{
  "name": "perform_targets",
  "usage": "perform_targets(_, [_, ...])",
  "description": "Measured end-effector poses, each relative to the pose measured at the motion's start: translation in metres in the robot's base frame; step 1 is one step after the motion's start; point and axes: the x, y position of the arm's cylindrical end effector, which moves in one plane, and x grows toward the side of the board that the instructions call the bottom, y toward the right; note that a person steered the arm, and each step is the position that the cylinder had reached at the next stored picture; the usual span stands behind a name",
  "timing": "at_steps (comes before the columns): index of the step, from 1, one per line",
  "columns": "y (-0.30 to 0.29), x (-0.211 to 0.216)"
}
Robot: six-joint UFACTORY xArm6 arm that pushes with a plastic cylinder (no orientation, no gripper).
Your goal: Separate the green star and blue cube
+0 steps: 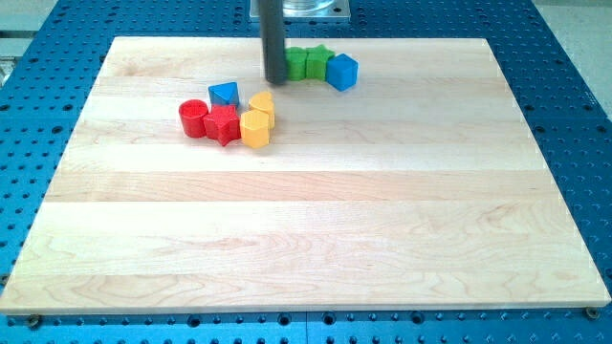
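Worktop (306,239): pale wooden board on a blue perforated base; the near half carried nothing.

Mid-board cluster, view's left of centre: red cylinder (193,118), red star (223,124), yellow hexagon (255,128), a second yellow block (262,103) behind it, blue triangle (224,93). All touching or nearly so; well apart from the task's blocks.

Far edge, near the view's top: a green block (296,63), green star (317,62) and blue cube (341,72) in a row, each touching the next, the cube at the view's right end.

My tip (275,78): end of the dark rod, just at the view's left of the green block, touching or nearly touching it.

Jaws: none fitted; the arm ended in a rod, so no wide or narrow state applied.

Step in hand, judged: approach only; star and cube not yet parted. Next move called for bringing the tip round to the seam between the two, then pushing the cube toward the view's right or bottom, clear of the board's far edge.
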Motion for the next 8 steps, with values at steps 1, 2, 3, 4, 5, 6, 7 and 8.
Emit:
perform_targets(1, [-0.015,0.018])
perform_targets(2, [0.063,0.064])
perform_targets(3, [0.156,0.072])
perform_targets(4, [0.172,0.0])
perform_targets(5, [0.156,-0.055])
perform_targets(6, [0.095,-0.055])
perform_targets(7, [0.072,-0.013])
perform_targets(8, [0.073,0.008])
